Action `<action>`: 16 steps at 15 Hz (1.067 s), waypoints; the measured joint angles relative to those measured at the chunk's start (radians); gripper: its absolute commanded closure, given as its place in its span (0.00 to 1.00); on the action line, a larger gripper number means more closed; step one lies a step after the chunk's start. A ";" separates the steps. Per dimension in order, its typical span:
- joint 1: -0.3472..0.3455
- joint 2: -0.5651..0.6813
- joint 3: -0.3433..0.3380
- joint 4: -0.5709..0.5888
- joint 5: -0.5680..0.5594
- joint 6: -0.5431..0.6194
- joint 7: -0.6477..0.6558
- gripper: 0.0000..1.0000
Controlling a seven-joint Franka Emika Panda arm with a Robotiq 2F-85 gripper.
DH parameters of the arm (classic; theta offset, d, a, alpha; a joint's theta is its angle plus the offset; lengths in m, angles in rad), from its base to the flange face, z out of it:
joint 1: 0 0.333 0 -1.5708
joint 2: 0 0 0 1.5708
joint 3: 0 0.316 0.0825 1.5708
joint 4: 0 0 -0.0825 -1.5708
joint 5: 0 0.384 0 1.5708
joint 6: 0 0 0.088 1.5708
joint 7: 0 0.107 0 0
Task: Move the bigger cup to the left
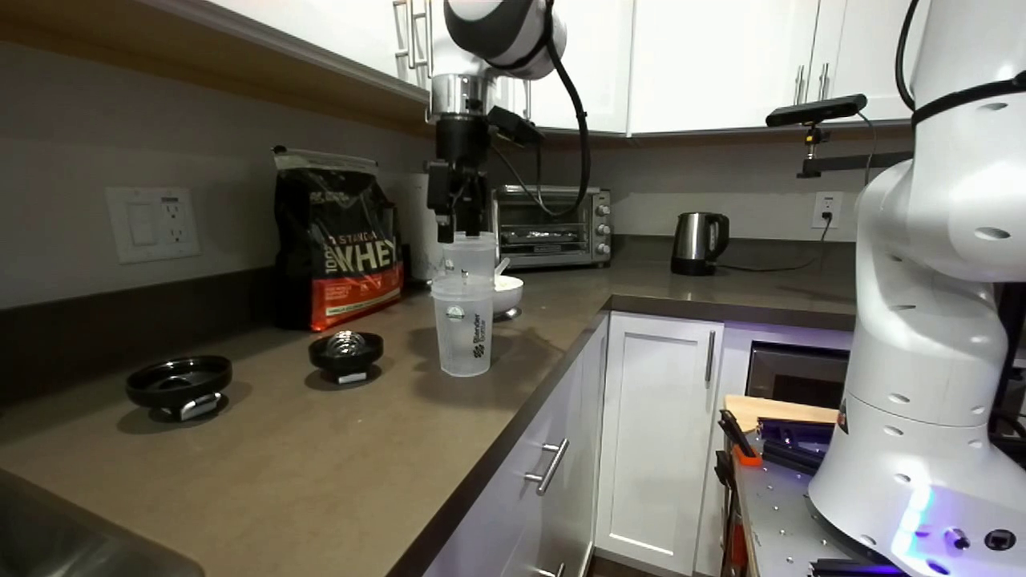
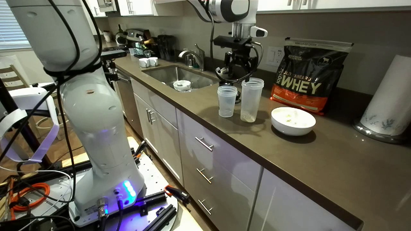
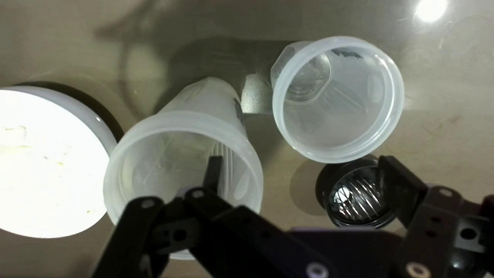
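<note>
Translucent white plastic forms the bigger cup (image 2: pixel 251 100), upright on the brown counter (image 2: pixel 321 166) between the shorter Blender Bottle cup (image 1: pixel 465 332) and the white bowl (image 2: pixel 292 130), just beside the former and touching neither. The hand (image 3: pixel 301 164) is above and to one side of it, its jaws spread wide, grasping nothing. In the wrist view one finger (image 3: pixel 213 173) overlaps the bigger cup's mouth, while the opposite finger (image 3: pixel 401 185) partly hides the black lid (image 3: pixel 325 184) with the wire whisk ball (image 3: pixel 357 199); whether the first fingertip is above the rim or inside it cannot be told.

That offset is probably the chief hazard. If the hand closes here, it would likely catch a single wall rather than the whole body, and a tapered cup hung from one side may swing, slip or flex. A straight descent carries a different danger: a fingertip landing on the rim could topple the cup and shake out what looks like pale residue (image 2: pixel 247 117) at its base.

Going left matters too. Judged from the robot (image 2: pixel 99 122), the shorter cup stands in that path, so a low lift or sideways drag would probably knock it over, perhaps off the counter's front edge. Closing here should not brush that cup's rim with the opposite finger.
</note>
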 measured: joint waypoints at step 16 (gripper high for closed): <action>-0.005 0.049 -0.005 0.041 0.002 0.000 -0.026 0.46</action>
